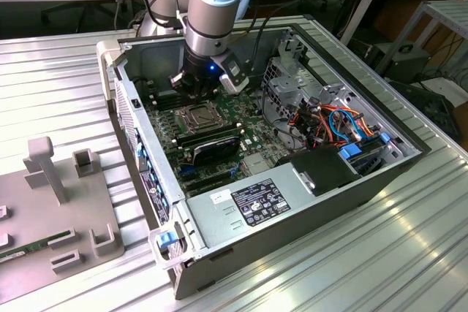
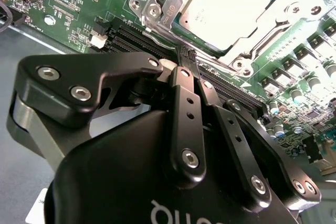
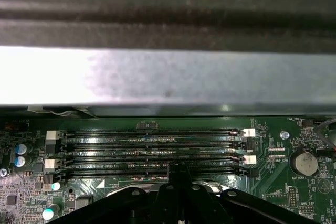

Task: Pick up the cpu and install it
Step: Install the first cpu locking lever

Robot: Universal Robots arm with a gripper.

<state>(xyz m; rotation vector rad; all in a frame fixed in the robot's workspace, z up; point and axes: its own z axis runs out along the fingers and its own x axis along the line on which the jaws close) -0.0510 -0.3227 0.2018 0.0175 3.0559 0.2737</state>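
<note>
The cpu, a square chip with a dull silver top, lies flat inside the socket's metal frame on the green motherboard. My gripper hovers just beside the socket, over the memory slots, its black fingers pressed together with nothing between them. In the first wrist view the gripper points at the memory slots. In the exterior view the gripper hangs inside the open computer case, just behind the socket.
The case's metal wall rises close behind the memory slots. A power supply and a bundle of cables fill the case on the exterior view's right. A grey fixture plate holding a green memory stick lies outside on the left.
</note>
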